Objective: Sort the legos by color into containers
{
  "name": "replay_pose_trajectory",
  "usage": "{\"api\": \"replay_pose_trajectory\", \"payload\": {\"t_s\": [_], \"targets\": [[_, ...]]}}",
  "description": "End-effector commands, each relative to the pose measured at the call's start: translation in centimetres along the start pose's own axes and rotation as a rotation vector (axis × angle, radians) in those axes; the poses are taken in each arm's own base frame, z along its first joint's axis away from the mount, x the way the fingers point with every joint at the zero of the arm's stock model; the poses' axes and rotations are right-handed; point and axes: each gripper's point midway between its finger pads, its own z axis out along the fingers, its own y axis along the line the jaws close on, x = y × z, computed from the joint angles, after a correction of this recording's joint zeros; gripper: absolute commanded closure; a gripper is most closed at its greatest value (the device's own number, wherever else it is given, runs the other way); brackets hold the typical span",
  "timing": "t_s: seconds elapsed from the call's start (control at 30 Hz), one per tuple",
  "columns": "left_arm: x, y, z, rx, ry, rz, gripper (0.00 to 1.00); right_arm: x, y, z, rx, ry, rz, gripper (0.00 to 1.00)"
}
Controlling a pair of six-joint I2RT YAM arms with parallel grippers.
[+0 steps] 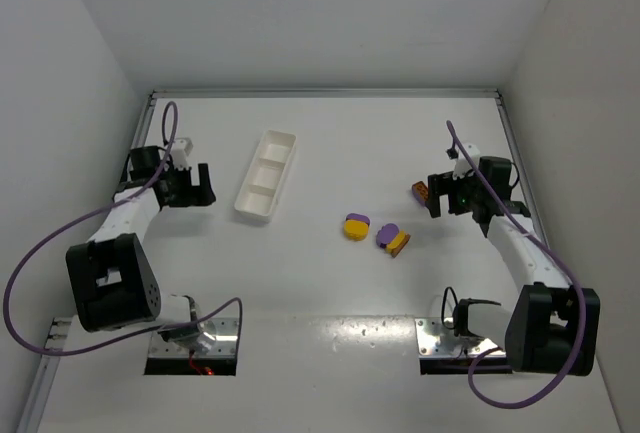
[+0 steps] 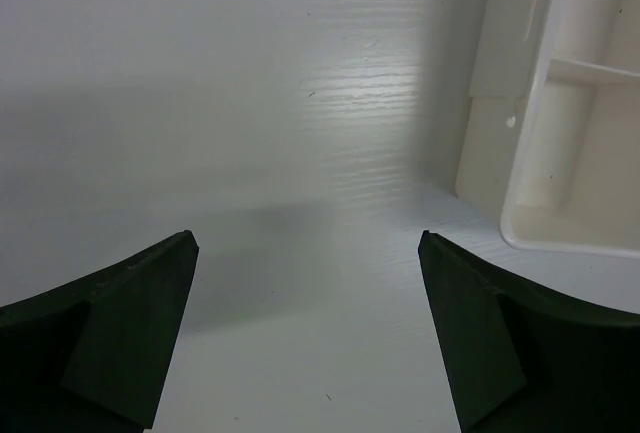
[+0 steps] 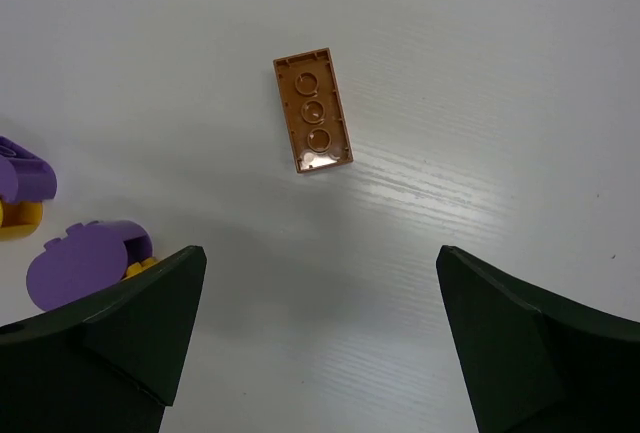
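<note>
The white three-compartment tray (image 1: 266, 175) lies at the back left, with nothing in it; its near end shows in the left wrist view (image 2: 500, 153). A brown-orange lego (image 1: 420, 191) lies flat on the table just ahead of my right gripper (image 1: 433, 199), studs down in the right wrist view (image 3: 313, 110). Two yellow-and-purple lego clumps (image 1: 356, 226) (image 1: 393, 239) lie mid-table; one purple piece (image 3: 85, 261) is beside my right gripper's left finger. My right gripper (image 3: 320, 253) is open and empty. My left gripper (image 1: 205, 185) (image 2: 307, 238) is open and empty, left of the tray.
White walls enclose the table at the left, back and right. Metal mounting plates (image 1: 190, 338) and cables sit at the near edge by the arm bases.
</note>
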Motion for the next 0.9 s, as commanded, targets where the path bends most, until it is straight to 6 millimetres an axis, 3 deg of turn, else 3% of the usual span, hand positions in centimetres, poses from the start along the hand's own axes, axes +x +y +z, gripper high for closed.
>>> {"api": "replay_pose_trajectory", "payload": {"t_s": [0.0, 0.33, 0.53, 0.67, 0.7, 0.87], "targets": [[-1.9, -0.4, -1.0, -0.006, -0.080, 0.053, 0.00, -2.0, 0.0, -0.1, -0.012, -0.054, 0.001, 0.01], [-2.4, -2.1, -1.2, 0.055, -0.101, 0.101, 0.00, -2.0, 0.6, -0.2, -0.049, -0.042, 0.007, 0.05], [-2.4, -4.0, -1.2, 0.099, -0.096, 0.146, 0.00, -3.7, 0.7, -0.6, -0.056, -0.091, -0.091, 0.05], [-2.6, -5.5, -1.3, 0.109, -0.102, 0.203, 0.00, -3.7, 0.2, 0.9, -0.072, -0.001, -0.090, 0.06], [-2.5, -6.0, -1.2, 0.119, -0.100, 0.212, 0.00, -4.7, -0.1, 1.2, -0.072, -0.001, -0.099, 0.08], [-2.8, -8.1, -1.2, 0.140, -0.105, 0.291, 0.00, -4.1, -0.1, 3.8, -0.118, 0.062, -0.101, 0.09]]}}
